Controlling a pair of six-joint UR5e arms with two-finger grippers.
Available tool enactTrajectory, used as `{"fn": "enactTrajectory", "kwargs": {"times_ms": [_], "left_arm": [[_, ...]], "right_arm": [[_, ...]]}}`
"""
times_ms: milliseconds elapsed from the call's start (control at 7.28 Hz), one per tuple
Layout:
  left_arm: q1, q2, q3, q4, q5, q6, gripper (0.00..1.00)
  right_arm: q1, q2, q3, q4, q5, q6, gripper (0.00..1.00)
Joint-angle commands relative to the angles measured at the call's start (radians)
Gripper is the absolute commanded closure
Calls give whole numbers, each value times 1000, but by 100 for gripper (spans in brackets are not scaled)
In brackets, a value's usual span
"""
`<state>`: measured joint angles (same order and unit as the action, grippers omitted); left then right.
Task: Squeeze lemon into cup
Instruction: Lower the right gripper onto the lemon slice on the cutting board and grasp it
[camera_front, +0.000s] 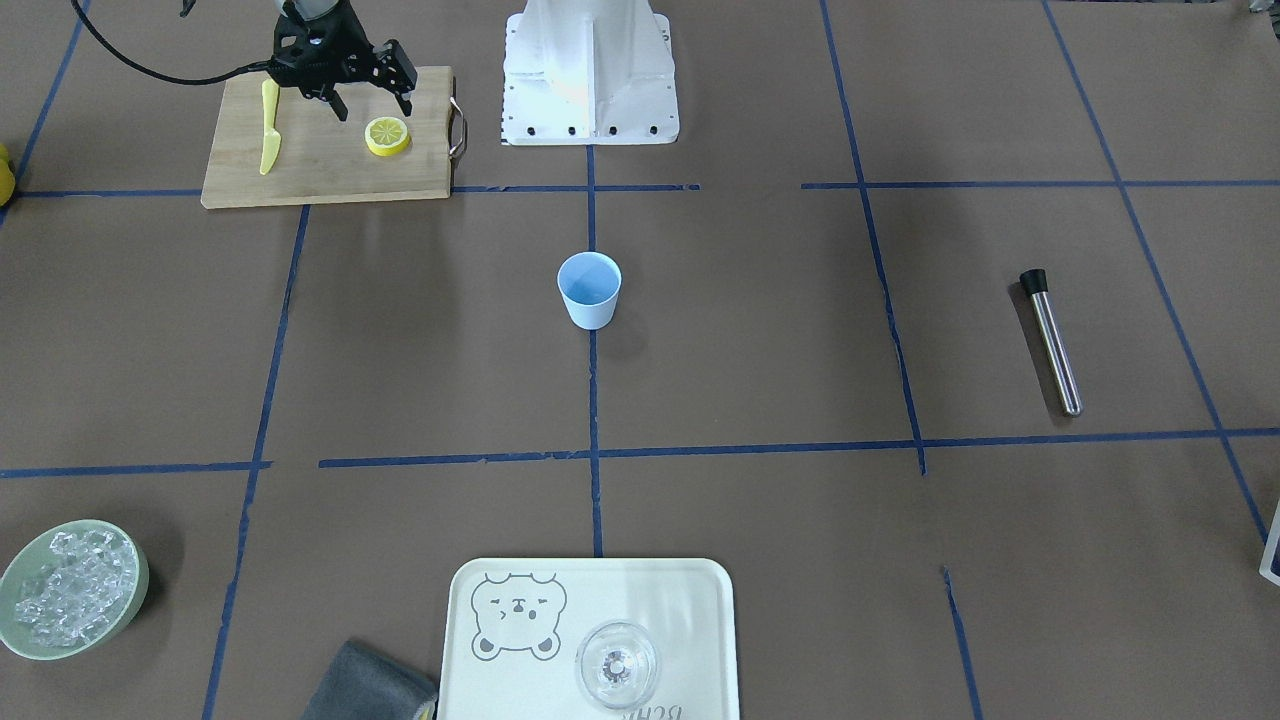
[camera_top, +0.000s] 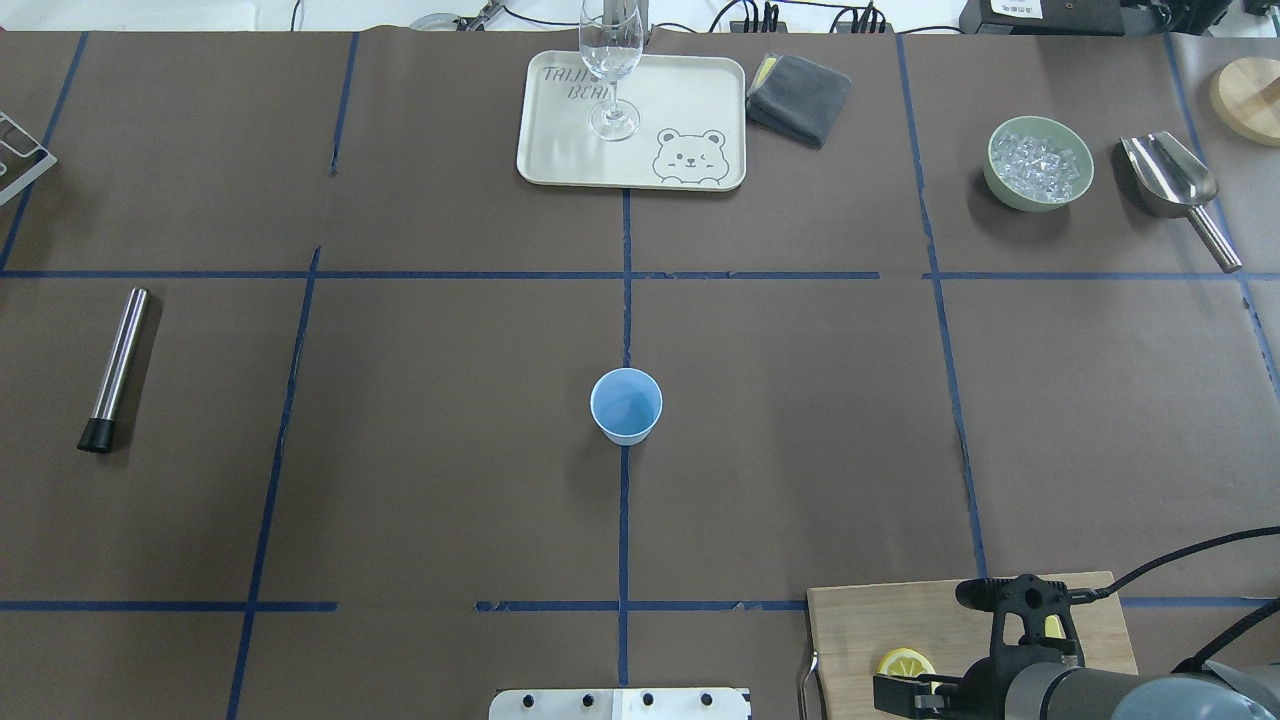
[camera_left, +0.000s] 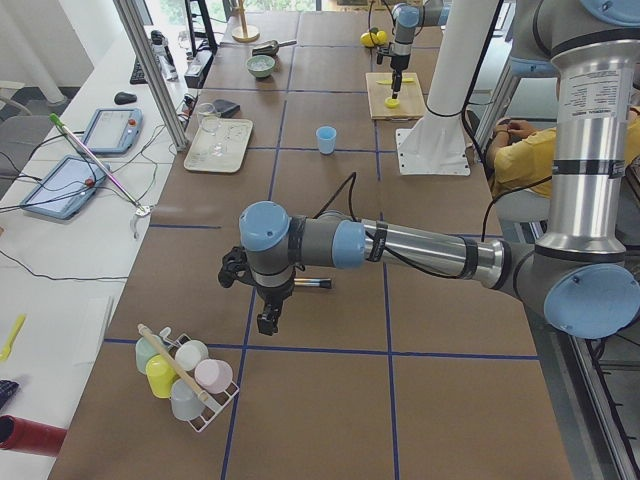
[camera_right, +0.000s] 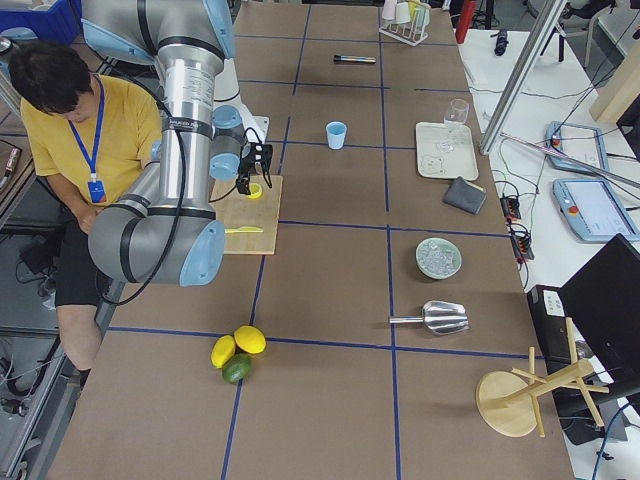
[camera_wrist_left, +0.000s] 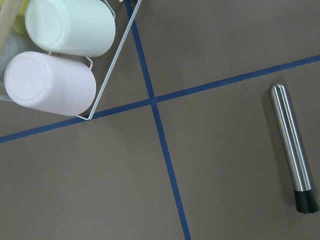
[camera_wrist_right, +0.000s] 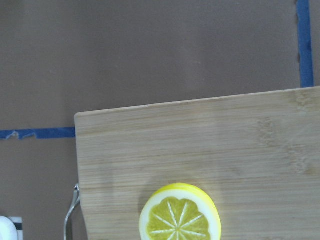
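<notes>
The lemon (camera_front: 387, 135) is a yellow-rimmed slice lying flat on a wooden cutting board (camera_front: 320, 175). It also shows in the right wrist view (camera_wrist_right: 180, 216) and the overhead view (camera_top: 905, 663). My right gripper (camera_front: 372, 103) hangs just above the slice, open and empty. The light-blue cup (camera_front: 589, 290) stands upright at the table's middle (camera_top: 626, 405), well away from the board. My left gripper (camera_left: 267, 322) shows only in the exterior left view, high over the table near a steel muddler. It is open.
A yellow plastic knife (camera_front: 269, 130) lies on the board beside the slice. The muddler (camera_top: 118, 365) lies at the left. A tray (camera_top: 560, 150) with a clear glass (camera_top: 612, 60), a grey cloth (camera_top: 798, 95), an ice bowl (camera_top: 1038, 163) and a scoop (camera_top: 1170, 175) are at the far edge.
</notes>
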<state>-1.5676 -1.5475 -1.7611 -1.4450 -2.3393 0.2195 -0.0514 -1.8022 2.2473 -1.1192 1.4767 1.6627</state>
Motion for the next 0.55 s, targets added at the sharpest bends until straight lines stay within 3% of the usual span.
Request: {"fn": "enactTrajectory", "kwargs": {"times_ms": [0, 412], "left_arm": [[0, 1, 0, 0, 0, 1, 0], [0, 3, -3, 0, 0, 3, 0]], "right_arm": [[-4, 53, -67, -5, -4, 6, 1], [2, 57, -74, -27, -6, 6, 2]]}}
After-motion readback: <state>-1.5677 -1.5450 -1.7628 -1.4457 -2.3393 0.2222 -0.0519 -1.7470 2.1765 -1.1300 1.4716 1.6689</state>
